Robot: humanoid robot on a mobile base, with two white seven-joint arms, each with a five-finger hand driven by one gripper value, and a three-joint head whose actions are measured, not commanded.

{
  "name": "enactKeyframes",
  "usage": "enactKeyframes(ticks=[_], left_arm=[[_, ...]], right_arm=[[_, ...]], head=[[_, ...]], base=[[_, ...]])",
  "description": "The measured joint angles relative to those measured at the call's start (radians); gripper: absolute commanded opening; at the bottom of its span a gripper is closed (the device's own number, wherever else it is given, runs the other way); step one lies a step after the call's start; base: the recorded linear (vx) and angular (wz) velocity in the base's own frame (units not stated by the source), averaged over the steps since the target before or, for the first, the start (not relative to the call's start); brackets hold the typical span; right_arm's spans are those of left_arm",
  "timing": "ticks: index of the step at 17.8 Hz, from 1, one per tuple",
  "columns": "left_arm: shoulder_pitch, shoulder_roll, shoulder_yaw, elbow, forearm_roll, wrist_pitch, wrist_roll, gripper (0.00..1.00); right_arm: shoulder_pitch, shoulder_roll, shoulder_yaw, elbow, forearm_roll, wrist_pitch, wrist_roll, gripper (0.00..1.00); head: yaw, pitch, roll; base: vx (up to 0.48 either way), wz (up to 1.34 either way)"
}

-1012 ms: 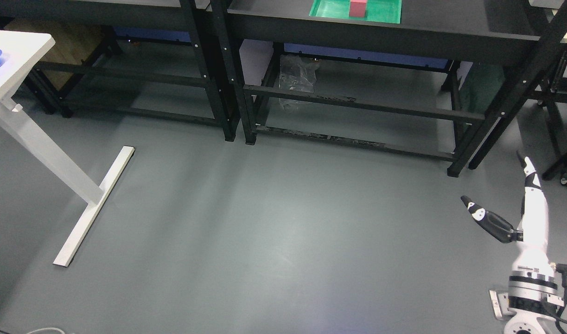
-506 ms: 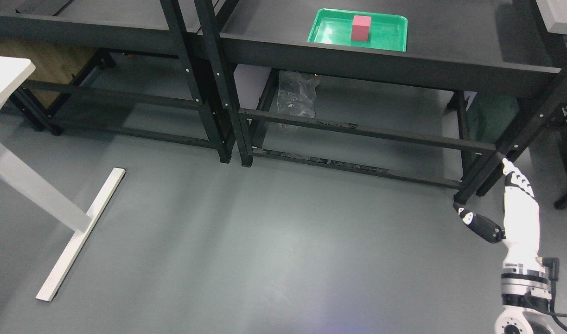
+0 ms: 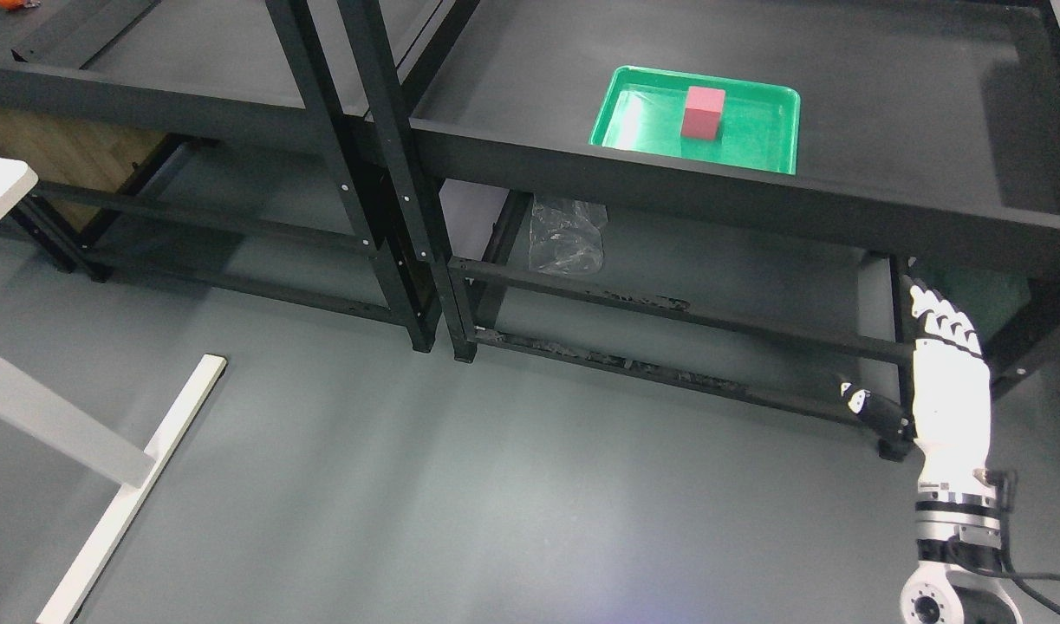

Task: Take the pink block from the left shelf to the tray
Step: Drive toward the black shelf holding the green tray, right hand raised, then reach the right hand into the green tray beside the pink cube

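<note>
A pink block [image 3: 703,113] stands in a green tray [image 3: 755,149] on the top board of a black shelf [image 3: 885,95] at the right. A second black shelf [image 3: 191,52] stands just beside it on the left. A crumpled clear plastic bag [image 3: 567,236] lies on the floor under the right shelf. The right hand [image 3: 947,390] rises from the lower right, fingers straight and together, thumb stuck out, holding nothing. A white counter leg [image 3: 122,485] crosses the grey floor [image 3: 495,485] at the lower left.

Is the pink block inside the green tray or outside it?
Inside. The pink block stands upright on the floor of the green tray, with the tray's raised rim around it on all sides.
</note>
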Motion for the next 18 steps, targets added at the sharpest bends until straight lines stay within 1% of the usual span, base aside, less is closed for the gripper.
enactKeyframes(ticks=[8, 14, 16, 18], left_arm=[[0.0, 0.0, 0.0, 0.0, 0.0, 0.0, 0.0, 1.0], [0.0, 0.0, 0.0, 0.0, 0.0, -0.001, 0.0, 1.0], [0.0, 0.0, 0.0, 0.0, 0.0, -0.001, 0.0, 1.0], [0.0, 0.0, 0.0, 0.0, 0.0, -0.001, 0.0, 1.0]], right_arm=[[-0.019, 0.01, 0.008, -0.001, 0.024, -0.002, -0.006, 1.0], [-0.026, 0.017, 0.012, -0.001, -0.029, -0.046, 0.01, 1.0], [-0.023, 0.017, 0.02, -0.001, -0.037, -0.05, 0.022, 1.0], [-0.018, 0.016, 0.028, -0.001, -0.044, -0.051, 0.069, 1.0]], head=[[0.0, 0.0, 0.0], [0.0, 0.0, 0.0], [0.0, 0.0, 0.0], [0.0, 0.0, 0.0]], base=[[0.367, 0.13], [0.359, 0.1], [0.353, 0.08], [0.322, 0.06]])
